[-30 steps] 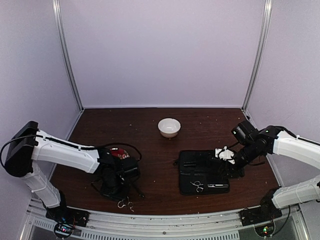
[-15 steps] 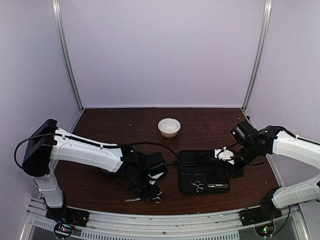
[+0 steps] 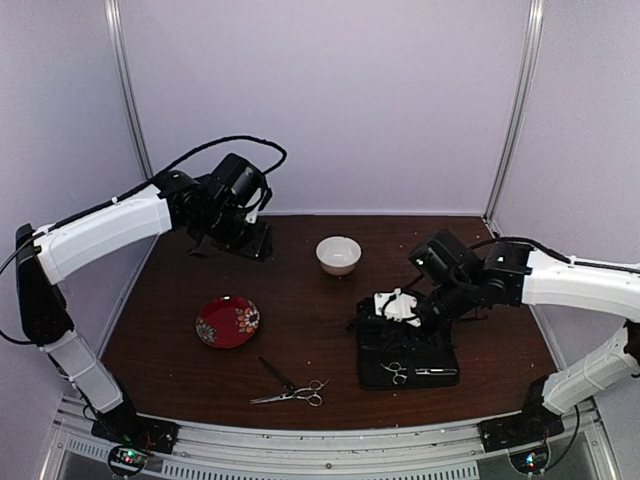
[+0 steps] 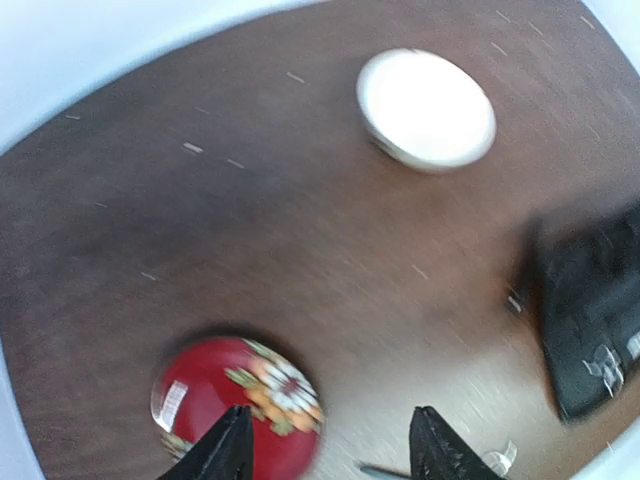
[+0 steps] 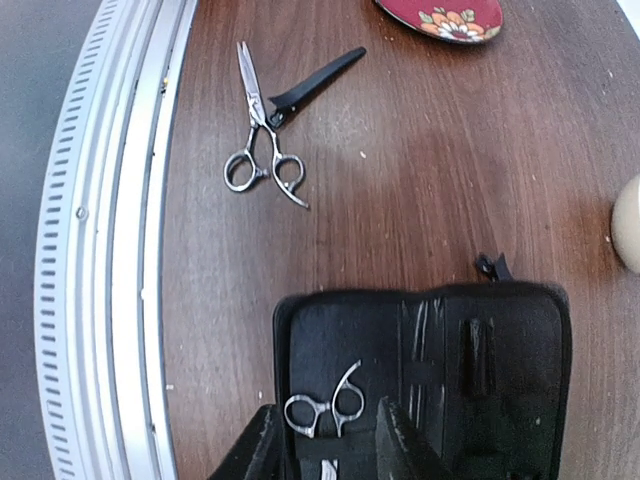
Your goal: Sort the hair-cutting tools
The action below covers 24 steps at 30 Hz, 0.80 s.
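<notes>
From above, my left claw [image 3: 248, 238] hangs high at the back, and my right claw [image 3: 397, 305] is over the case [image 3: 375, 350], where the smaller scissors [image 3: 396, 372] lie. Left wrist (blurred): jaws wide, empty, plate [image 4: 235, 405] below. Right wrist: jaws half-open, empty. Only here is it plain that the black stick [image 5: 320, 78] touches the longer scissors [image 5: 262, 150] near the front rail, so lifting one may drag the other.

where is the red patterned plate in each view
Top external: the red patterned round plate lies left of centre on the table.
Left wrist: lower left, blurred.
Right wrist: cut off by the top edge, right of centre.
Shared landmark: the flat black rectangular case, open on the table in all three views.
</notes>
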Each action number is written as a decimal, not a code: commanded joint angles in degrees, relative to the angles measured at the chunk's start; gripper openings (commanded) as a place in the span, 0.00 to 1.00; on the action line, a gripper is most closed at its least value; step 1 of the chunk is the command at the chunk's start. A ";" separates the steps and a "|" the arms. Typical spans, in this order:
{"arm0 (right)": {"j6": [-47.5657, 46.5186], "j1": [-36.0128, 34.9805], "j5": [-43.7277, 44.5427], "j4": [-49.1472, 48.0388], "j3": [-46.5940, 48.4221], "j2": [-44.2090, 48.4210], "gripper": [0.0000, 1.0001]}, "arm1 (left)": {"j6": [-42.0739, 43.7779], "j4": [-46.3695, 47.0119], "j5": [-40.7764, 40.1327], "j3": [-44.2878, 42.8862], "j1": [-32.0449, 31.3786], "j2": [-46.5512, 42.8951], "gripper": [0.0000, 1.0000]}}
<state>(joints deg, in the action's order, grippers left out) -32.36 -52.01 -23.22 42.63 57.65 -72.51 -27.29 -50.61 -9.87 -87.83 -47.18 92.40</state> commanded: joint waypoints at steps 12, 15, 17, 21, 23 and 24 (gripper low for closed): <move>13.11 -18.24 7.02 -17.79 10.10 -26.72 0.34 | 6.47 9.71 9.72 -6.26 12.56 8.36 0.75; 12.84 -19.40 7.42 -17.63 11.88 -30.70 0.34 | 5.97 9.97 12.87 -6.08 13.88 8.41 0.75; 13.00 -20.25 7.46 -17.28 13.12 -32.61 0.33 | 6.41 9.99 13.55 -5.23 14.86 8.26 0.73; 12.94 -21.64 8.45 -16.87 13.70 -34.33 0.31 | 5.69 10.27 16.07 -4.19 17.02 6.81 0.71; 13.08 -21.98 8.54 -16.90 13.46 -34.62 0.30 | 5.58 10.27 16.80 -4.19 17.73 6.07 0.70; 13.15 -22.06 8.51 -16.77 13.50 -34.86 0.30 | 5.58 10.27 16.81 -3.99 17.92 5.59 0.70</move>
<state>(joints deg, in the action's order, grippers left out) -20.10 -73.23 -16.36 26.17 70.04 -106.67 -21.15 -42.72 3.22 -92.25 -30.59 100.71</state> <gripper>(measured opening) 0.304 0.702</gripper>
